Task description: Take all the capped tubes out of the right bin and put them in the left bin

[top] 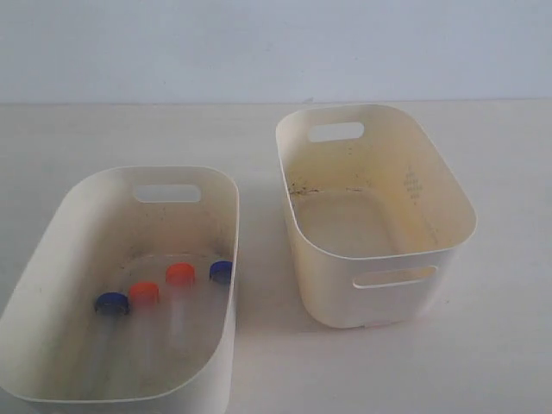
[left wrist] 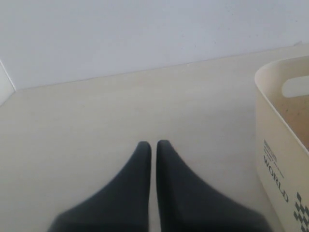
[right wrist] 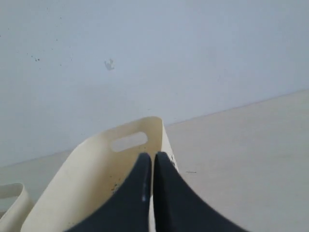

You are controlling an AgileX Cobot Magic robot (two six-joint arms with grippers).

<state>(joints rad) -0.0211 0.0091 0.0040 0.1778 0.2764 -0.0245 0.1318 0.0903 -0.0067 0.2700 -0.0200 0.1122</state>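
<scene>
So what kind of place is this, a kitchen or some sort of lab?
Probably a lab-style test bench, not a kitchen: a bare pale table against a blank white wall, with only a left tub holding four capped sample tubes and a right tub beside it.

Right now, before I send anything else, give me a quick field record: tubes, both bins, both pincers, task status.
capped tubes: four, two with blue caps and two with orange-red, lying side by side
left bin: holds all four tubes
right bin: no tube visible inside
left pincer: shut, holding nothing
right pincer: shut, holding nothing
task status: looks complete
</scene>
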